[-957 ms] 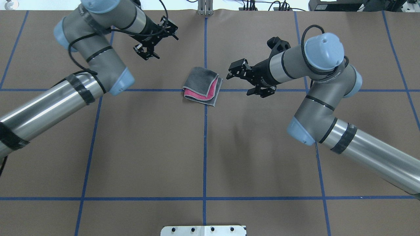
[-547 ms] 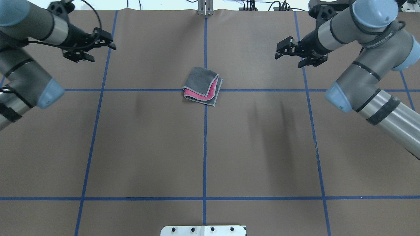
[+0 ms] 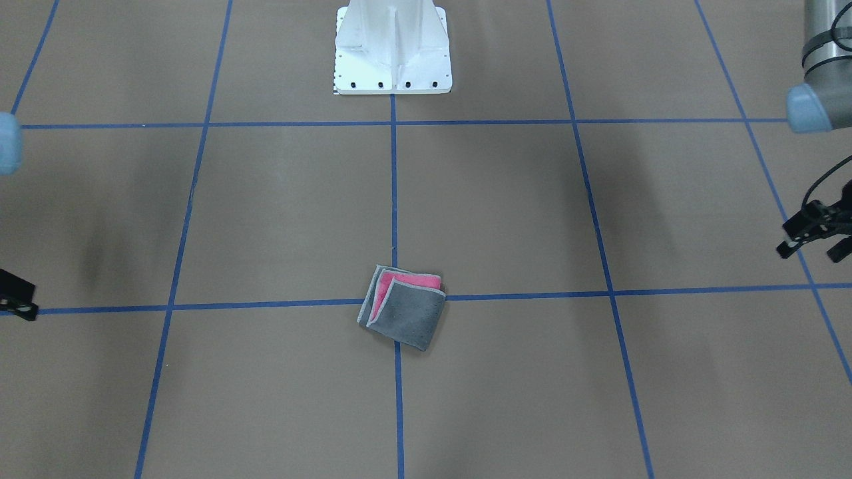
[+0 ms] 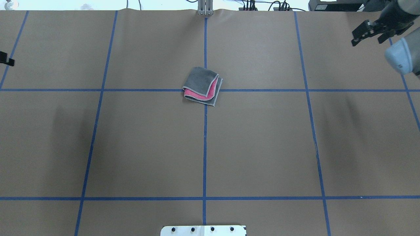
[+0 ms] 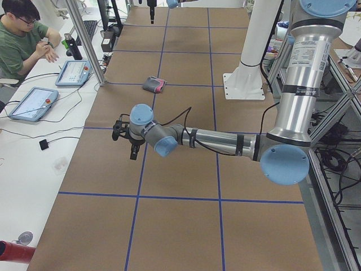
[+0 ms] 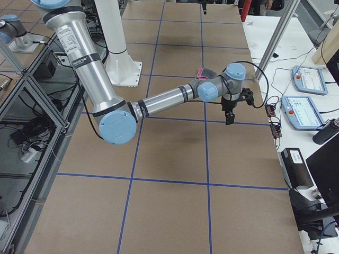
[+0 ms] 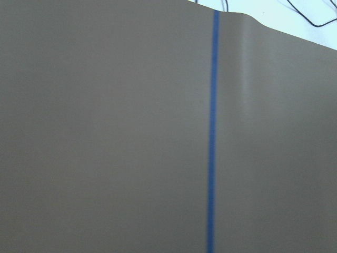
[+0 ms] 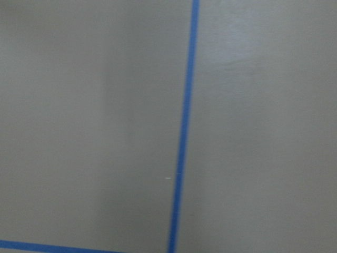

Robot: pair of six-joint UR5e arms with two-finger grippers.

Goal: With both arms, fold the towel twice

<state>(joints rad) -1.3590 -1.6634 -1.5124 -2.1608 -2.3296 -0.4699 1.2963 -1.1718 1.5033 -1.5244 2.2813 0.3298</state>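
From left to right in the overhead view: your left gripper [image 4: 5, 59] shows only as a black tip at the 9 o'clock edge of the bench [image 4: 147, 147]. In the front-facing view its jaws stand apart and hold nothing. The towel [image 4: 201, 86] lies near the centre, a little toward 12 o'clock, on a crossing of the blue tape lines [image 4: 204, 147]. The right gripper [image 4: 367, 40] hangs at 2 o'clock, its jaws also parted and empty, well apart from the towel.

I judge that both folds are done, so little can go wrong. The thick terry layers are loose and may spring open by themselves. If you send an arm back to correct the edges, the jaws may catch several layers together and drag the whole packet.

The towel is a small quarter packet with the dark grey face up. A pink band shows toward 5 o'clock, with light grey edging. The layers are stepped, not flush, and the packet sits turned against the grid.
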